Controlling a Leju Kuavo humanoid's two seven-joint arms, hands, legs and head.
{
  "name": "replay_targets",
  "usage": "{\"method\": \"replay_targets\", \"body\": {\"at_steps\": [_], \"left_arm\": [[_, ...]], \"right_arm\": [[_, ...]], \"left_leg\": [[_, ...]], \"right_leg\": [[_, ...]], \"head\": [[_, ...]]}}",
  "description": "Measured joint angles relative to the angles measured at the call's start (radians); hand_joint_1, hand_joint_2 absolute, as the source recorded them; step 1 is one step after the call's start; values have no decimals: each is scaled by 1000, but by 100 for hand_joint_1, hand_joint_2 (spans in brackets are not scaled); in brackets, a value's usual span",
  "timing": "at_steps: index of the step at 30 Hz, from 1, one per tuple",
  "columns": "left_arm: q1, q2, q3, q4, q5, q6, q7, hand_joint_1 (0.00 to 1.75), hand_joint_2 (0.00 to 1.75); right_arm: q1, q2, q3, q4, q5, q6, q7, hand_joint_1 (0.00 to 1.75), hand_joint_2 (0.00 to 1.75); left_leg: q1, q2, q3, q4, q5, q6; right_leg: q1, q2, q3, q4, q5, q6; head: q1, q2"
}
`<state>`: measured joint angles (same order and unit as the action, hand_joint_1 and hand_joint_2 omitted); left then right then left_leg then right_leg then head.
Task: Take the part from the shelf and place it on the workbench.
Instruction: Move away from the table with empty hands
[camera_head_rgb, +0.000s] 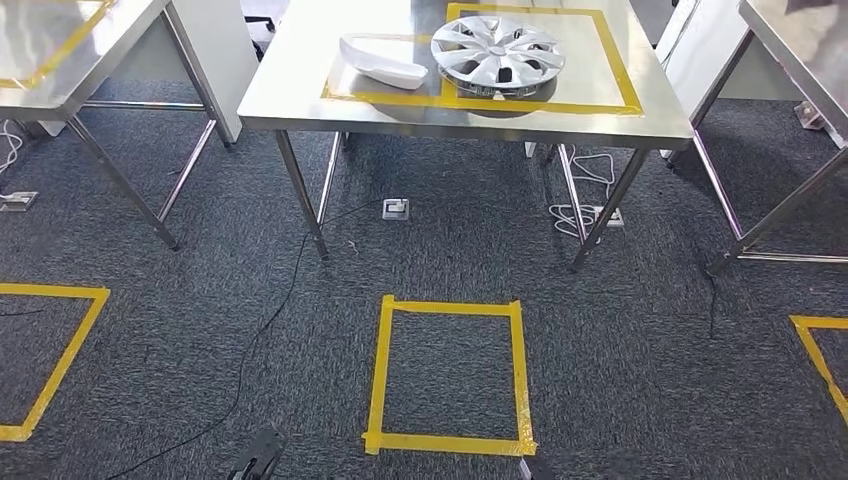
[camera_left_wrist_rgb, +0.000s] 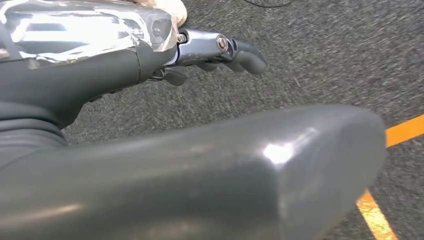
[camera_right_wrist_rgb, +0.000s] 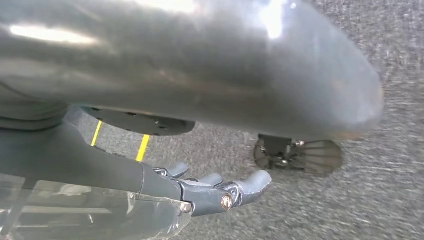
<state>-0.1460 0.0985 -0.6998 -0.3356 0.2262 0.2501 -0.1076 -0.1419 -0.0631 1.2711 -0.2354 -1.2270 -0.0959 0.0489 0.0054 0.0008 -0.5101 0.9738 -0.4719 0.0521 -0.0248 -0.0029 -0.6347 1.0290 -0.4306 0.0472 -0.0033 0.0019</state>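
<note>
Parts were seen on the workbench (camera_head_rgb: 300, 90): a white cover (camera_head_rgb: 382, 60) and a silver hubcap (camera_head_rgb: 497, 52), side by side, both lying within yellow tape outlines (camera_head_rgb: 620, 80) on the steel top. No writing or brand could be read on either. Which of them was the task's part could not be told. The left hand (camera_left_wrist_rgb: 220, 52) was seen over grey carpet (camera_left_wrist_rgb: 325, 55), its dark fingers (camera_left_wrist_rgb: 247, 57) slightly curled, with nothing held. The right hand (camera_right_wrist_rgb: 220, 192) was likewise seen above the carpet, fingers loosely extended and empty. A yellow tape square (camera_head_rgb: 450, 375) was marked on the floor before the workbench, and a black cable (camera_head_rgb: 260, 330) was laid across the carpet.
</note>
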Motion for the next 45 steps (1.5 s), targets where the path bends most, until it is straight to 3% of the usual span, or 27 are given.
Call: {"method": "replay_targets", "body": {"at_steps": [3, 5, 7, 9, 11, 13, 14, 16, 18, 19, 20, 21, 23, 25, 26, 28, 30, 33, 34, 36, 37, 38, 39, 41, 43, 44, 45], "left_arm": [[1, -2, 0, 2, -1, -2, 0, 0, 0], [1, -3, 0, 3, -5, -5, 0, 0, 0], [1, -4, 0, 4, -9, -7, 0, 0, 0], [1, -6, 0, 4, -10, -8, 0, 0, 0], [0, -8, 0, 4, -10, -8, 0, 0, 0], [2, -7, 0, 4, -10, -8, 0, 0, 0], [3, -7, 0, 5, -10, -9, 0, 0, 0], [5, -6, 0, 6, -10, -9, 0, 0, 0], [5, -4, 0, 7, -13, -15, 1, 0, 0], [4, -3, 0, 7, -16, -21, 2, 0, 0], [3, -2, -1, 7, -21, -28, 4, 0, 0], [1, -1, -2, 7, -26, -34, 7, 0, 0], [-8, 2, -6, 7, -34, -41, 12, 0, 0], [-19, 4, -12, 7, -40, -44, 17, 0, 0], [-23, 5, -14, 7, -42, -46, 19, 0, 0], [-25, 5, -17, 7, -44, -49, 22, 0, 0], [-28, 4, -18, 8, -45, -49, 23, 0, 0], [-30, 0, -19, 8, -45, -40, 21, 0, 0], [-30, -1, -19, 8, -45, -37, 21, 0, 0], [-29, -4, -19, 8, -45, -34, 20, 0, 0], [-29, -5, -19, 8, -45, -33, 20, 0, 0], [-29, -6, -19, 8, -45, -33, 20, 0, 0], [-29, -7, -19, 8, -45, -32, 20, 0, 0], [-29, -9, -19, 8, -45, -32, 19, 0, 0], [-27, -9, -19, 10, -45, -31, 19, 0, 0], [-25, -9, -19, 11, -45, -31, 19, 0, 0], [-21, -9, -19, 12, -44, -31, 19, 0, 0]], "right_arm": [[0, -1, 0, 2, 0, -2, 0, 0, 0], [0, -2, -1, 3, 0, -2, 0, 0, 0], [-1, -4, -1, 4, 0, -2, 0, 0, 0], [-5, -7, -2, 5, 0, -2, 0, 0, 0], [-6, -10, -2, 6, 0, -2, -1, 0, 0], [-5, -9, -2, 7, 0, -2, -1, 0, 0], [-5, -9, -2, 7, 0, -2, -1, 0, 0], [-7, -8, -3, 8, 0, -2, -1, 0, 0], [-6, -6, -4, 9, 0, -2, -1, 0, 0], [-6, -6, -5, 9, 0, -2, -1, 0, 0], [-5, -6, -6, 9, 0, -2, -1, 0, 0], [-5, -6, -8, 9, 0, -2, -1, 0, 0], [-4, -6, -10, 9, 0, -1, -1, 0, 0], [-2, -6, -13, 9, 0, -1, -1, 0, 0], [-1, -6, -15, 10, 0, -1, -1, 0, 0], [2, -7, -18, 10, 0, -1, -1, 0, 0], [7, -9, -22, 11, 2, -1, -1, 0, 0], [9, -11, -25, 13, 4, -1, 0, 0, 0], [9, -12, -25, 13, 4, -1, 0, 0, 0], [9, -14, -26, 13, 4, -1, 0, 0, 0], [8, -15, -26, 14, 4, -1, 0, 0, 0], [7, -16, -26, 14, 4, -1, 0, 0, 0], [5, -18, -26, 14, 4, -1, 0, 0, 0], [-1, -20, -27, 14, 4, -1, 0, 0, 0], [-3, -20, -28, 14, 4, 0, 0, 0, 0], [-1, -20, -28, 14, 4, 0, 0, 0, 0], [2, -19, -28, 14, 5, 0, 0, 0, 0]], "left_leg": [[-6, 3, -41, 1, 31, 15], [-11, 4, -70, 5, 51, 16], [-16, 3, -95, 10, 68, 14], [-20, 4, -113, 15, 84, 8], [-18, 5, -123, 13, 103, -2], [-14, 4, -131, 10, 117, -14], [-12, 1, -137, 18, 105, -20], [-7, -2, -159, 85, 23, -34], [1, -2, -182, 213, -77, -48], [5, -2, -185, 268, -98, -54], [9, -2, -175, 295, -93, -59], [13, -2, -150, 289, -69, -62], [20, -3, -60, 188, -31, -66], [17, -6, 23, 63, -46, -61], [13, -8, 40, 30, -60, -55], [8, -6, 30, 17, -48, -34], [8, -1, 7, 12, -21, -12], [3, 3, -44, 10, 24, 5], [-1, 3, -62, 11, 38, 6], [-7, 4, -98, 12, 67, 7], [-9, 4, -116, 12, 81, 6], [-11, 4, -130, 13, 95, 5], [-14, 3, -142, 14, 107, 2], [-14, 5, -154, 10, 133, -7], [-9, 6, -160, 0, 160, -21], [-6, 5, -166, -1, 158, -28], [-3, 3, -174, 13, 131, -35]], "right_leg": [[0, 0, -59, 193, -121, -15], [1, 0, -52, 256, -132, -4], [3, 0, 27, 171, -93, 8], [10, 0, 129, 19, -82, -3], [18, 1, 172, -60, -87, -17], [17, 1, 163, -67, -71, -25], [14, 0, 156, -70, -62, -32], [5, -3, 136, -74, -38, -47], [7, -3, 108, -70, -16, -52], [6, -3, 93, -67, -5, -50], [5, -4, 76, -62, 4, -47], [3, -4, 59, -55, 13, -44], [0, -3, 25, -39, 28, -32], [0, -3, 6, -30, 45, -17], [0, -4, 2, -31, 55, -9], [-1, -3, -5, -37, 76, 6], [-1, 0, -25, -14, 47, 5], [1, 2, -70, 150, -94, -18], [1, 2, -76, 214, -120, -17], [2, 2, -51, 271, -104, 1], [3, 2, -14, 249, -79, 8], [5, 2, 41, 192, -65, 9], [10, 1, 108, 105, -72, 0], [19, 1, 204, -45, -110, -20], [24, 1, 216, -92, -116, -32], [22, 1, 205, -92, -103, -38], [19, -1, 193, -92, -90, -47]], "head": [[1, 0], [1, 0], [1, 0], [0, 0], [0, 0], [1, 0], [1, 0], [0, 0], [-2, 0], [-2, 0], [-2, 0], [-2, 0], [-3, 0], [-2, 0], [-2, 0], [-2, 0], [0, 0], [4, 0], [3, 0], [3, 0], [3, 0], [3, 0], [3, 0], [2, 0], [2, 0], [2, 0], [2, 0]]}}
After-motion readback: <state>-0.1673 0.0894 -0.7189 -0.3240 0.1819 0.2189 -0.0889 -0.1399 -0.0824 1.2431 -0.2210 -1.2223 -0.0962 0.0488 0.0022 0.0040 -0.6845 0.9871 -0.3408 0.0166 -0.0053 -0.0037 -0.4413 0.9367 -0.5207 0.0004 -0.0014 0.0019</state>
